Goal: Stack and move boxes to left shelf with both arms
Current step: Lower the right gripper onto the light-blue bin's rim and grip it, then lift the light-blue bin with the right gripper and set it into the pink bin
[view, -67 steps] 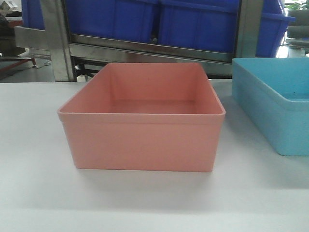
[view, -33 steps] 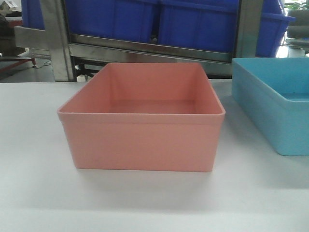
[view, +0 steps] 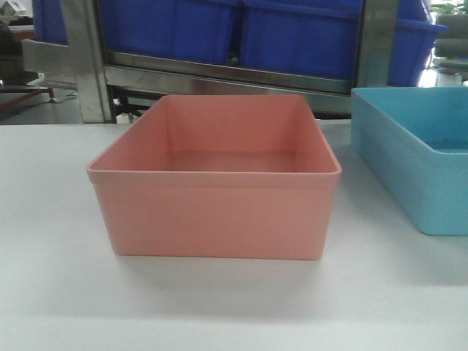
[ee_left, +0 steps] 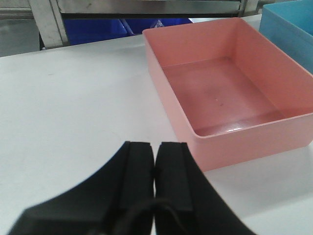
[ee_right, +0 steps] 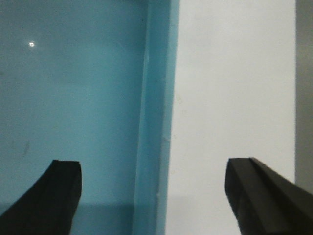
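White tabletop (view: 44, 219) fills the lower part of the front view, with the salmon pink bin (view: 219, 219) standing square in the middle of it, open top up and nothing inside. To its right, apart from it with a strip of bare table between, sits the light blue bin (view: 409, 175), cut off by the frame's right edge. Behind the table's far edge rises a steel rack (view: 84, 66) holding dark blue crates (view: 292, 36); its horizontal bar runs just past the pink bin's far rim, and whether this is the shelf meant cannot be told. Neither arm shows in this view. From the left wrist, the left gripper (ee_left: 155, 147) hangs over bare table (ee_left: 73, 98) near the pink bin's (ee_left: 171, 107) near-left corner, not touching it; its two black fingers (ee_left: 139, 166) are pressed together with only a thin seam between them and hold nothing. Wide open table lies to its left, while a corner of the blue bin (ee_left: 288, 19) shows at top right and the rack's bar (ee_left: 146, 6) and a blue crate (ee_left: 98, 27) cross the top. From the right wrist, looking down at a tilt, the right gripper (ee_right: 152, 166) is spread wide and straddles the blue bin's (ee_right: 73, 88) side wall, one finger (ee_right: 63, 191) over the bin's floor, the other over the table (ee_right: 230, 73); its height above the rim cannot be judged. A grey strip (ee_right: 304, 98) runs down the right edge, too plain to identify.
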{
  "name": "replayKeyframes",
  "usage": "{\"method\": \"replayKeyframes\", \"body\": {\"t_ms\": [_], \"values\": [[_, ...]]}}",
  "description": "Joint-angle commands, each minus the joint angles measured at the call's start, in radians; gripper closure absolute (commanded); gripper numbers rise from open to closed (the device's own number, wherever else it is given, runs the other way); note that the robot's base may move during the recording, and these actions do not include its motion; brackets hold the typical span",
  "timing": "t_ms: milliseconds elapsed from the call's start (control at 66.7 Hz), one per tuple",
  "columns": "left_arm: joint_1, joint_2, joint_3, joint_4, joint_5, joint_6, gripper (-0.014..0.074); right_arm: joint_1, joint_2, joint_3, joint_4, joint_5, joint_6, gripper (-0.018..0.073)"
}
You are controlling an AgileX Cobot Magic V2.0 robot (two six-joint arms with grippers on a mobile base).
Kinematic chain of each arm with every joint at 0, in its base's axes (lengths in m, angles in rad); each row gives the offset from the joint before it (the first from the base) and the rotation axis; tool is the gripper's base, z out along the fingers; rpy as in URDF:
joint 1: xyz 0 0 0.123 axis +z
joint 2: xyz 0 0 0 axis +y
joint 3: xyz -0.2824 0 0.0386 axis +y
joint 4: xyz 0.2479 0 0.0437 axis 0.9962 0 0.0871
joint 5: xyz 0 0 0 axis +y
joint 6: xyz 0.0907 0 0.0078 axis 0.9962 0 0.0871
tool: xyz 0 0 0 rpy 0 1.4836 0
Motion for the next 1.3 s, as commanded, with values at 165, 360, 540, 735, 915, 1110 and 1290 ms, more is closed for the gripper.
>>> {"method": "replayKeyframes", "body": {"t_ms": [165,360,540,735,915,1110,1290], "values": [[-0.007,0.001,-0.030,0.005,-0.091,0.000,0.0603,-0.006,0.007,-0.037,0.009,-0.075,-0.014,0.0081],[-0.007,0.001,-0.030,0.003,-0.091,0.000,0.0603,-0.006,0.007,-0.037,0.009,-0.064,-0.014,0.0473],[-0.007,0.001,-0.030,0.000,-0.091,0.000,0.0603,-0.006,-0.006,-0.037,0.009,-0.037,-0.013,0.0504],[-0.007,0.001,-0.030,-0.002,-0.091,0.000,0.0603,-0.006,-0.084,-0.037,0.034,-0.028,0.033,0.0504],[-0.007,0.001,-0.030,-0.002,-0.091,0.000,0.0603,-0.006,-0.168,-0.037,0.081,-0.004,0.048,0.0504],[-0.007,0.001,-0.030,-0.002,-0.091,0.000,0.0604,-0.006,-0.262,-0.037,0.165,0.034,0.049,0.0504],[-0.007,0.001,-0.030,-0.002,-0.091,0.000,0.0603,-0.006,-0.348,-0.037,0.205,0.047,0.051,0.0504]]}}
